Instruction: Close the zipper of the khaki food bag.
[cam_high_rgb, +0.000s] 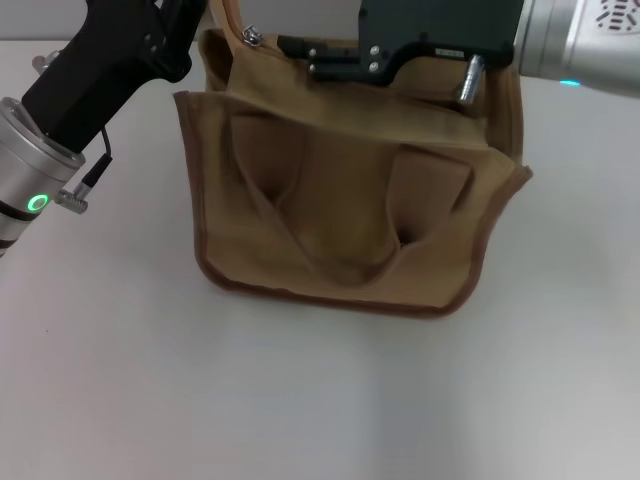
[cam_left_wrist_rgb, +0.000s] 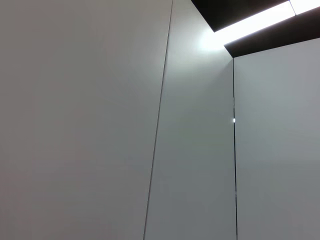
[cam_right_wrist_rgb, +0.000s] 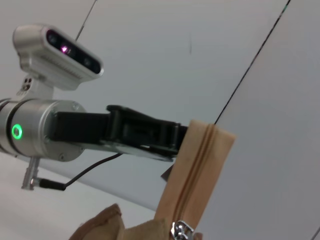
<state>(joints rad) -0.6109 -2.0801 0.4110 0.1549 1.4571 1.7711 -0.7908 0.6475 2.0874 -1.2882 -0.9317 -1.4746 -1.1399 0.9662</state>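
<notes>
The khaki food bag (cam_high_rgb: 350, 215) stands on the white table, its handles lying down its front. The zipper's silver pull tab (cam_high_rgb: 251, 36) sits at the bag's back left corner. It also shows in the right wrist view (cam_right_wrist_rgb: 181, 231), below the tan zipper line (cam_right_wrist_rgb: 202, 165) on a raised strip of the flap. My left gripper (cam_right_wrist_rgb: 176, 142) is shut on that strip's end and holds it up; in the head view it (cam_high_rgb: 200, 25) is at the bag's back left corner. My right gripper (cam_high_rgb: 300, 50) lies across the bag's top, pointing at the pull tab.
The white table (cam_high_rgb: 320, 400) spreads in front of and beside the bag. The left wrist view shows only wall panels (cam_left_wrist_rgb: 100, 125) and a ceiling light (cam_left_wrist_rgb: 250, 22).
</notes>
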